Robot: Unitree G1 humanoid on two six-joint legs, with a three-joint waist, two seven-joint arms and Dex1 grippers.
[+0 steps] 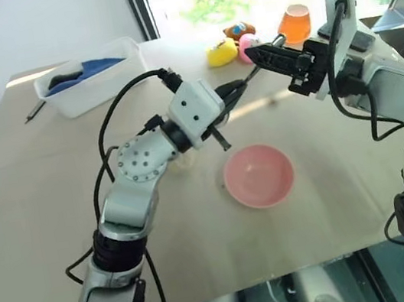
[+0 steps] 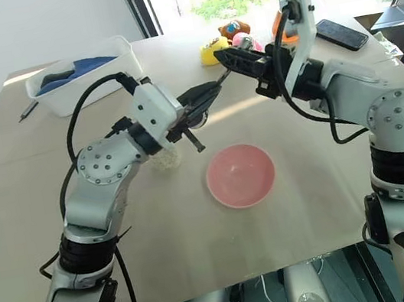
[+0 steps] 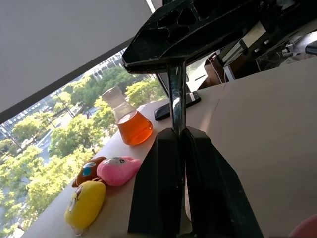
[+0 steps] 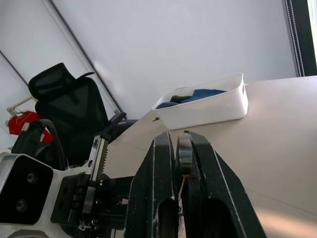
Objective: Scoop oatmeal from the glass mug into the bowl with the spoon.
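The spoon [image 1: 251, 74] hangs in the air above the table, held between my two grippers. My left gripper [image 1: 240, 87] is shut on its slim metal handle [image 3: 176, 99]. My right gripper [image 1: 257, 52], coming from the right, is shut on the spoon's other end. The pink bowl [image 1: 259, 175] sits empty on the table just below and in front of both grippers. The glass mug [image 2: 166, 159] with pale oatmeal stands under my left forearm, mostly hidden by it.
A white tub [image 1: 89, 81] with blue cloth stands at the far left, with a dark pen [image 1: 34, 111] beside it. A flask of orange liquid [image 1: 295, 23], a yellow toy [image 1: 222, 52] and a pink toy [image 1: 248, 44] sit at the back. A phone [image 2: 341, 33] lies far right.
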